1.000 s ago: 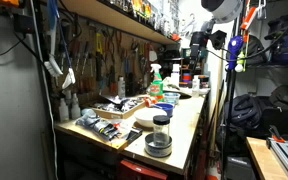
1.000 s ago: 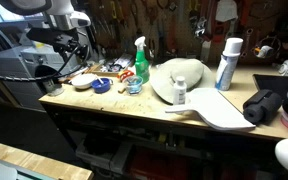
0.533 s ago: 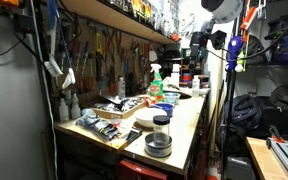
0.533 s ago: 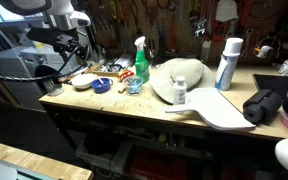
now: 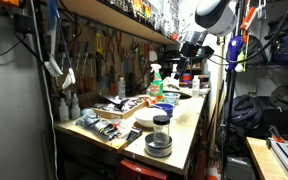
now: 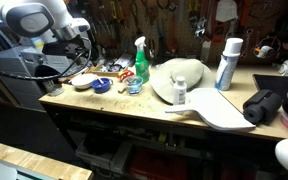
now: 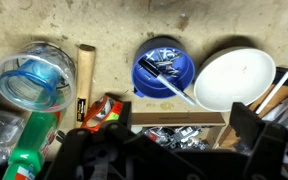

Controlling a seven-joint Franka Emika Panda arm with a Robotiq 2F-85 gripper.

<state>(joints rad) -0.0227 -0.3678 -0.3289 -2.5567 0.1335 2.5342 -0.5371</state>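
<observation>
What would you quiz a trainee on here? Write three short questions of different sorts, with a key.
1. True or false: the blue bowl in the wrist view is empty.
2. Beside the blue bowl lies: A) a white dish, B) a red mug, C) a yellow sponge.
3. Fill in: the green spray bottle stands ___.
Key: 1 false, a tool lies in it; 2 A; 3 upright.
</observation>
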